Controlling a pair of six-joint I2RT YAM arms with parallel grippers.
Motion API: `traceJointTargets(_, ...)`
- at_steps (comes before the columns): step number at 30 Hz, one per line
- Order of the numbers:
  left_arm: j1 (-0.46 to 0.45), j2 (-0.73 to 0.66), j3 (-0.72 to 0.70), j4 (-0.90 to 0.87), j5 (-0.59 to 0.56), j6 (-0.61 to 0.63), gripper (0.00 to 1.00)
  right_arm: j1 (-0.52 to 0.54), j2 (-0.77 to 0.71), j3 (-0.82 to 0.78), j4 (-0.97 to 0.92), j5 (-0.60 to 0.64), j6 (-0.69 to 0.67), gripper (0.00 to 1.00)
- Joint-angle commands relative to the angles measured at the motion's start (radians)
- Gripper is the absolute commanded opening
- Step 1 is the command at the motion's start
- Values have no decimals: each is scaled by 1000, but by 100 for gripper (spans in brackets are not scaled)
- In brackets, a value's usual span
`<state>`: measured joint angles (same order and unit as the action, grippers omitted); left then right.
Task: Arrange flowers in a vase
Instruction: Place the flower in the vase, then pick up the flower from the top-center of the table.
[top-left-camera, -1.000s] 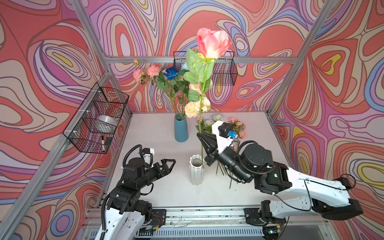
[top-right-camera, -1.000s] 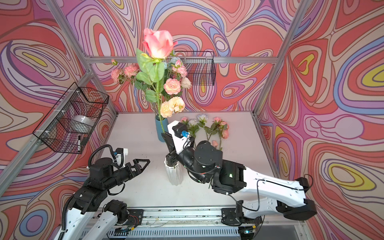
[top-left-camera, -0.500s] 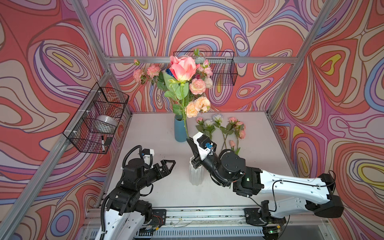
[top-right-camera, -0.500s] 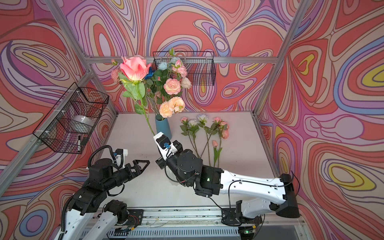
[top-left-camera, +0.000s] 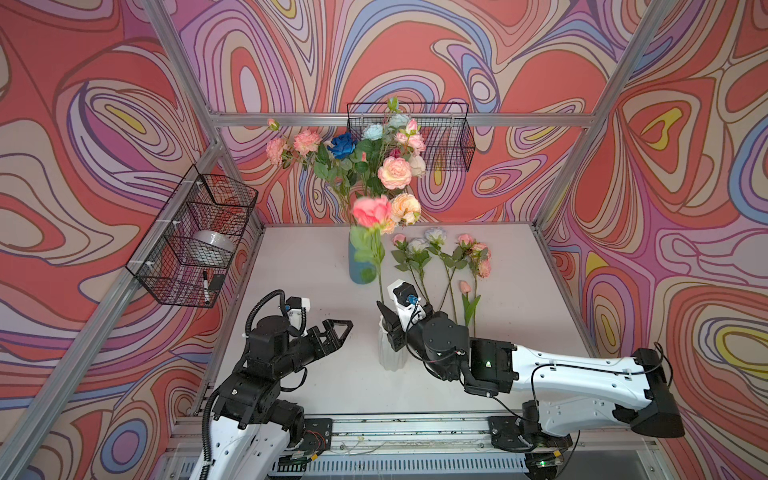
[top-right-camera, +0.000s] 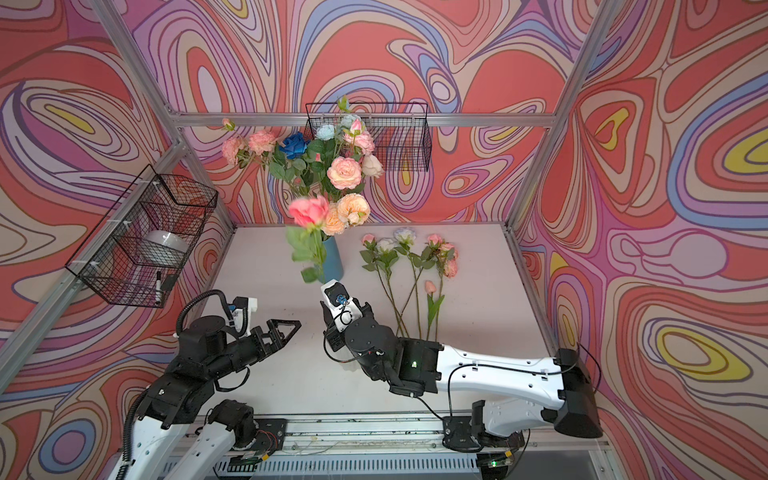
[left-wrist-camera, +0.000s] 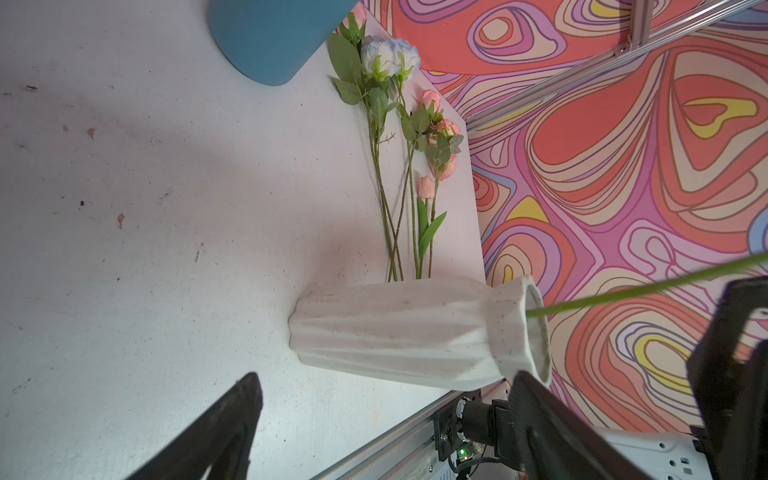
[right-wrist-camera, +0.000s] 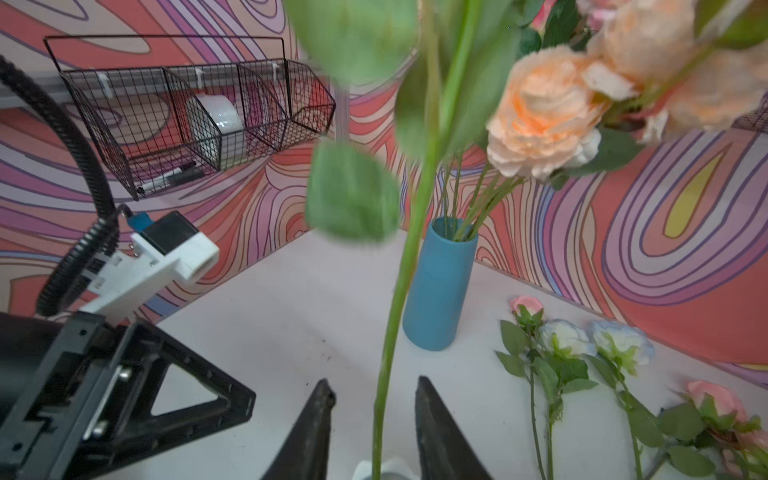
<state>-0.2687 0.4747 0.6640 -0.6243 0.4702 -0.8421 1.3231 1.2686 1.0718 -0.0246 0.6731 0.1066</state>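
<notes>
The right pincer (right-wrist-camera: 372, 386) hangs just above the mouth of the white vase (top-left-camera: 388, 353). Its jaws are parted a little, and the green stem of the pink rose (top-left-camera: 370, 210) passes between them. In the right wrist view there is a gap on each side of the stem, so nothing is gripped. The foot of that stem stands inside the white vase, and the rose rises tall above it, leaning slightly. Its bloom and leaves are blurred in both top views.

The left pincer (top-left-camera: 338, 330) hovers near the white vase on the left-arm side, well clear of it. It is spread wide, holds nothing, and points towards the vase.

Beyond the white vase, farther from the arms, a blue vase (top-left-camera: 359, 266) stands upright on the table (top-left-camera: 299, 257). It holds a full bunch of flowers (top-left-camera: 392, 172) in pink, peach, cream, pale blue and one deep blue.

On the right-arm side of the white vase, a few loose flowers (top-left-camera: 440, 257) lie flat on the table. Their blooms point away from the arms, and their stems run back beside the right arm.
</notes>
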Motion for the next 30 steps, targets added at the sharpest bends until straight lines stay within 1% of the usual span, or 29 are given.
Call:
traceJointTargets(1, -6, 17, 15, 20, 8, 3, 95, -2, -65, -29, -147, 2, 169, 43)
traceJointTargets(7, -6, 28, -11, 27, -17, 8, 95, -2, -209, -114, -294, -38, 328, 49)
traceJointTargets(8, -6, 27, -17, 30, -20, 5, 95, -1, -234, -129, -326, -34, 365, 49)
traceJointTargets(11, -5, 27, -34, 41, -21, 6, 95, -14, -305, -183, -462, 10, 508, 44)
traceJointTargets(12, -4, 28, -39, 44, -22, 7, 95, -47, -322, -197, -514, 0, 550, 41)
traceJointTargets(14, -5, 30, -47, 49, -19, 9, 95, -182, -349, -244, -560, -109, 596, 38)
traceJointTargets(16, -5, 32, -57, 54, -16, 11, 95, -395, -355, -308, -534, -318, 579, 38)
traceJointTargets(17, -6, 34, -61, 54, -17, 11, 95, -496, -338, -330, -518, -413, 567, 38)
traceJointTargets(19, -4, 36, -62, 54, -12, 13, 95, -706, -250, -355, -452, -640, 508, 39)
traceJointTargets(20, -5, 38, -62, 51, -10, 14, 95, -773, -193, -351, -436, -689, 486, 39)
traceJointTargets(21, -4, 38, -60, 48, -10, 17, 95, -823, -124, -331, -428, -703, 457, 39)
traceJointTargets(23, -4, 33, -60, 42, -12, 19, 95, -881, 17, -276, -410, -694, 413, 37)
traceJointTargets(25, -4, 25, -62, 38, -15, 20, 95, -904, 140, -216, -366, -659, 380, 32)
traceJointTargets(27, -4, 20, -67, 41, -12, 16, 95, -925, 246, -156, -333, -655, 353, 32)
traceJointTargets(30, -4, 22, -69, 41, -8, 15, 95, -948, 403, -41, -352, -647, 332, 33)
